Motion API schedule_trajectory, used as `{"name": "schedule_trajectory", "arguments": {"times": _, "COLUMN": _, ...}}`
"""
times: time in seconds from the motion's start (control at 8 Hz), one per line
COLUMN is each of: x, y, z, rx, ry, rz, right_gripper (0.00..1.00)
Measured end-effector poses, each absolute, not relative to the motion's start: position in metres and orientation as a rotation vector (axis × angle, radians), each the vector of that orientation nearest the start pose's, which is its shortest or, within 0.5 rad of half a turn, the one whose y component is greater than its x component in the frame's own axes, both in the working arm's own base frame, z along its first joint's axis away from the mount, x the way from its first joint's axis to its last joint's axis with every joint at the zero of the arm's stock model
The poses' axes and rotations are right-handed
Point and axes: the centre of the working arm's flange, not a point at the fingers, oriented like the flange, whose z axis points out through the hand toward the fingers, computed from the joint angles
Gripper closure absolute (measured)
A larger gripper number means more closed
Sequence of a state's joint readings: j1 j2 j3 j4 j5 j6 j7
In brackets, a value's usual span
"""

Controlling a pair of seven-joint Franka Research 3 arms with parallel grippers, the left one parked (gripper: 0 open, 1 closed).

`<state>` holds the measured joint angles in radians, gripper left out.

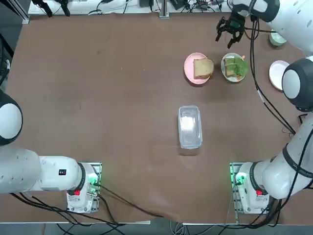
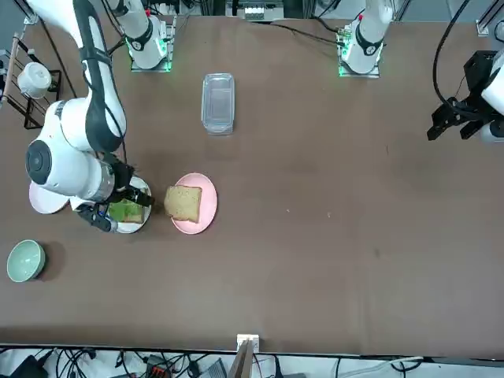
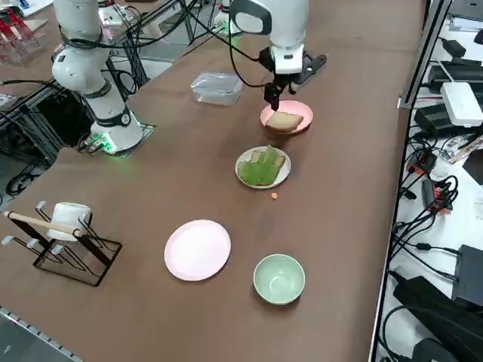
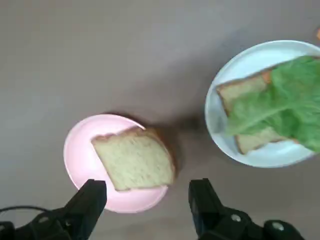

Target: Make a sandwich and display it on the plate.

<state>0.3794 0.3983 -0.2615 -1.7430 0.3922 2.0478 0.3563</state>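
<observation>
1. Bread is the business of this step: one tan bread slice (image 4: 134, 158) lies alone on a pink plate (image 4: 80, 165), and judging by the task it has to go on top of the half-built sandwich (image 4: 270, 112) next door.
2. That sandwich sits on the white plate (image 1: 234, 67), just beside the pink one: a lower slice with a lettuce leaf (image 3: 259, 169) draped over it and no top slice yet.
3. The right gripper (image 4: 147, 200) hangs above the table near the two plates with its jaws spread wide and empty; in the wrist view the lone slice lies just ahead of the fingers (image 4: 90, 202).
4. A good grasp would bring the fingers down on two opposite edges of the slice, low enough to pinch the crust but short of scraping the pink plate's rim.
5. The slice lies askew on its plate, so the wrist should probably turn until the jaws run square to a pair of its sides.
6. Closing gently matters, since bread is likely to crush or fold.
7. Lifting clear before travelling keeps the slice from catching the white plate's edge or dragging the lettuce off.
8. Release should come low and centred over the leaf, corners matched to the lower slice.
</observation>
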Motion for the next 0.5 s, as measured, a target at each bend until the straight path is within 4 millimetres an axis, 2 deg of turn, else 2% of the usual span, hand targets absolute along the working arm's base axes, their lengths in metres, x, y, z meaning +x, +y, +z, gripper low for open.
{"name": "schedule_trajectory", "arguments": {"times": 0.5, "x": 0.614, "y": 0.096, "z": 0.292, "rx": -2.765, "ry": 0.623, "rz": 0.111, "right_gripper": 0.0}}
